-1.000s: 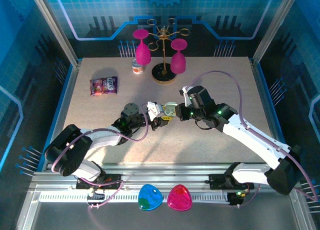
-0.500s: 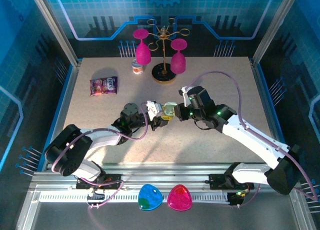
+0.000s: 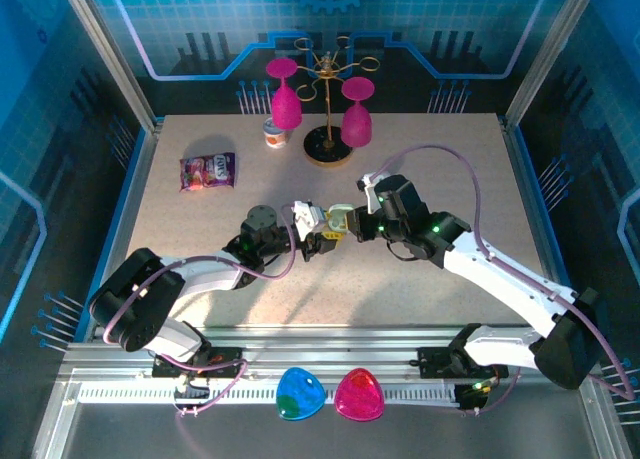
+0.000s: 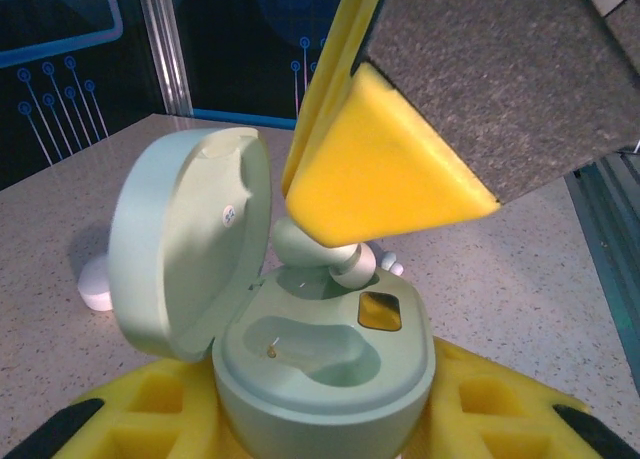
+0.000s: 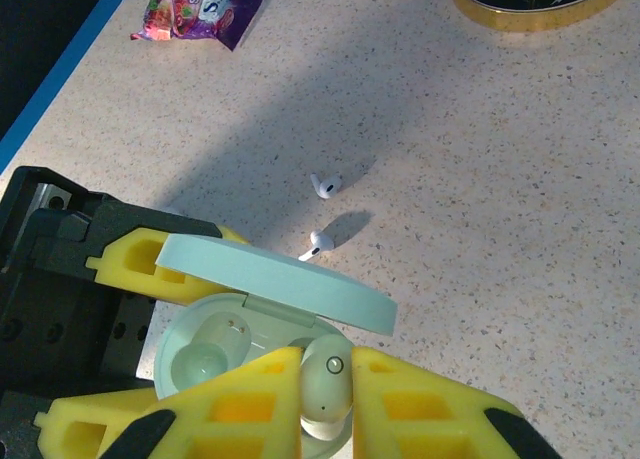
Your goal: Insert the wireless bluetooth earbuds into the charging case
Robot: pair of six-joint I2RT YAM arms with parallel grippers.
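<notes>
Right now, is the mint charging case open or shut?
Open. The lid stands swung up off the charging case, baring both slots; the right fingers hold an earbud at one slot.

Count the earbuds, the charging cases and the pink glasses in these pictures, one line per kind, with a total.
earbuds: 3
charging case: 1
pink glasses: 2
Total: 6

the mint charging case sits gripped in the left claw, lid hinged open. one glossy pale mint-green earbud (pinched by the right claw) is at its socket. a second earbud and a third earbud lie on the surface just beyond.
</notes>
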